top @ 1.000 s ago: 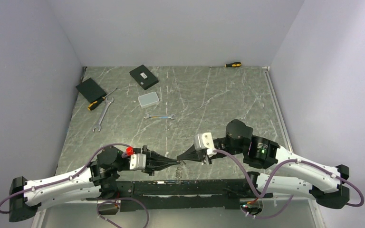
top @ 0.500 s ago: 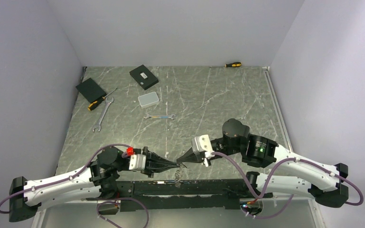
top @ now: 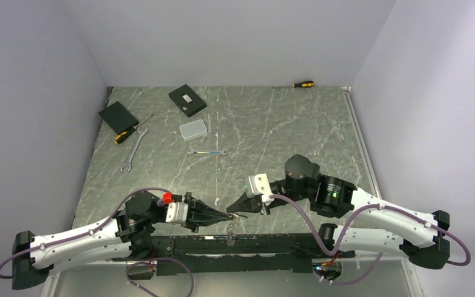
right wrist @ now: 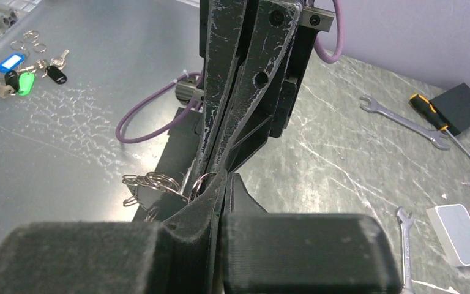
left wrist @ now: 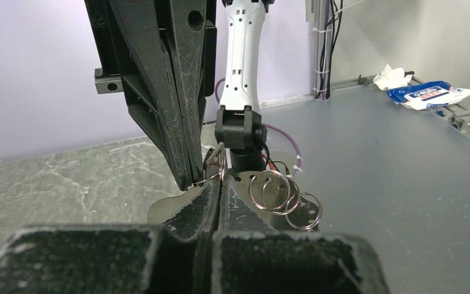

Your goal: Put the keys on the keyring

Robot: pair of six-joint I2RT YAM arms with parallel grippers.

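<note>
My left gripper [top: 229,216] and right gripper [top: 231,209] meet tip to tip at the table's near edge. In the left wrist view my left gripper [left wrist: 220,184] is shut on a thin silvery ring. The keyring's linked silvery rings [left wrist: 281,193] hang through it. The right fingers [left wrist: 177,122] come down from above, shut on one ring [left wrist: 214,166]. In the right wrist view my right gripper [right wrist: 225,179] is shut beside the rings [right wrist: 153,182]. A bunch of keys [right wrist: 30,67] with blue, green and black heads lies far off on a grey surface.
At the back left lie two silver wrenches [top: 133,148] [top: 207,151], a yellow-and-black screwdriver [top: 130,131], two black boxes [top: 187,99] [top: 118,117] and a grey case [top: 193,129]. Another screwdriver [top: 303,84] lies at the back wall. A wipes packet [left wrist: 431,94] lies off the table.
My right gripper has moved slightly left and nearer, its tips still at the left gripper's tips. The left gripper has shifted slightly toward the near edge.
</note>
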